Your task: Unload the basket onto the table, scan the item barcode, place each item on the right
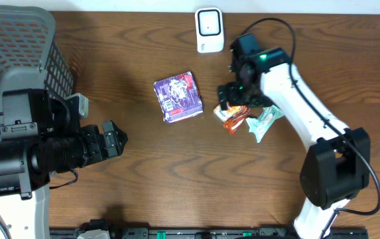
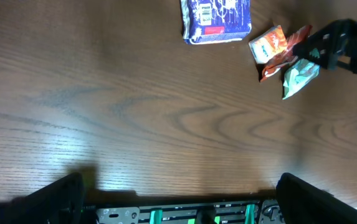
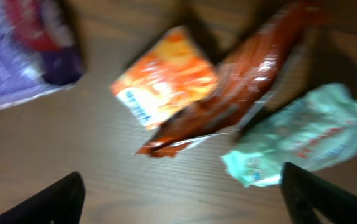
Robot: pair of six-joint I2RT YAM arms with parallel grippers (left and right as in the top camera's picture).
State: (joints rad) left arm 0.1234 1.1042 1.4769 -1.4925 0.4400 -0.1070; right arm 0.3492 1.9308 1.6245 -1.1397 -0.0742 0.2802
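**Desk:** What is sitting nearest the robot's side of the table (image 1: 176,189)?

**Photographer:** The left gripper (image 1: 118,141). In the overhead view it is hanging at about 8 o'clock from the purple pack (image 1: 178,97). Its jaws are standing wide, holding nothing, well apart from every pack.

**Desk:** And the right arm?

**Photographer:** The right gripper (image 1: 231,101) is hovering at 3 o'clock from the purple pack, over a small heap of three snacks. In the wrist view its fingers (image 3: 53,199) are standing wide too, with nothing between them.

**Desk:** How is that heap lying?

**Photographer:** In the right wrist view, the orange pack (image 3: 164,74) is lying at 9 o'clock from the red wrapper (image 3: 240,81), touching it. The mint pack (image 3: 303,134) is resting at 4 o'clock from the wrapper, just beside it. That view is blurring, so I cannot tell whether any of the three is showing a code.

**Desk:** Where is a code showing?

**Photographer:** On the purple pack. It is lying flat mid-table, apart from both grippers, with a barcode (image 2: 204,11) facing up.

**Desk:** And farthest off?

**Photographer:** The white scanner (image 1: 209,30) is sitting at 1 o'clock from the purple pack, near the table's far edge and well apart from the pack. The basket (image 1: 24,40) is filling the 10 o'clock corner, behind the left arm.
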